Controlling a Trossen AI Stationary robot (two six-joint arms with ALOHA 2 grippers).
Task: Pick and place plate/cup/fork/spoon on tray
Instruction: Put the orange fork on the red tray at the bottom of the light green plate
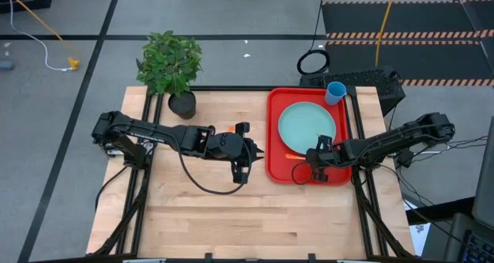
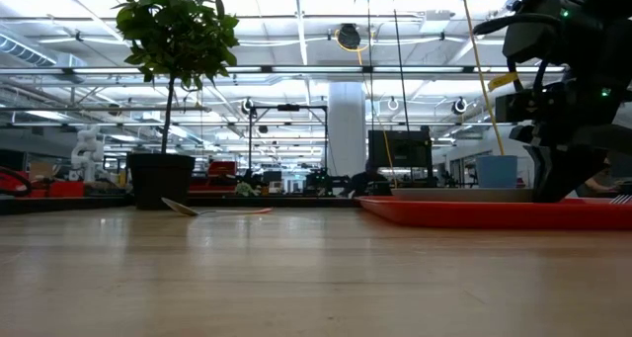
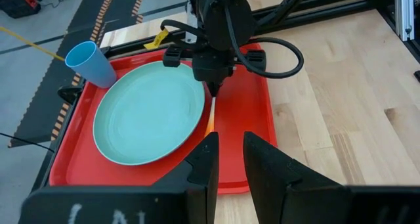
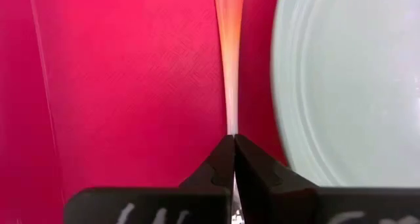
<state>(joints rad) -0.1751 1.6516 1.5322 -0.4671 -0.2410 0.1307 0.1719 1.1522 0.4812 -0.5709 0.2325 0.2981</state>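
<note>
- Fork is lying flat on the red tray, near the tray's front edge and just beside the plate. You only see its orange handle; the other end is hidden.
- right claw is clamped tight on the fork's thin metal stem, right down at the tray floor.
- left claw hangs over the bare counter just off the tray's left rim, fingers a bit apart and nothing between them.
- plate sits in the middle of the tray.
- spoon is off the tray, out on the counter behind the left arm.
- cup stands upright in the tray's far right corner.
- potted plant is at the far left edge of the counter.
</note>
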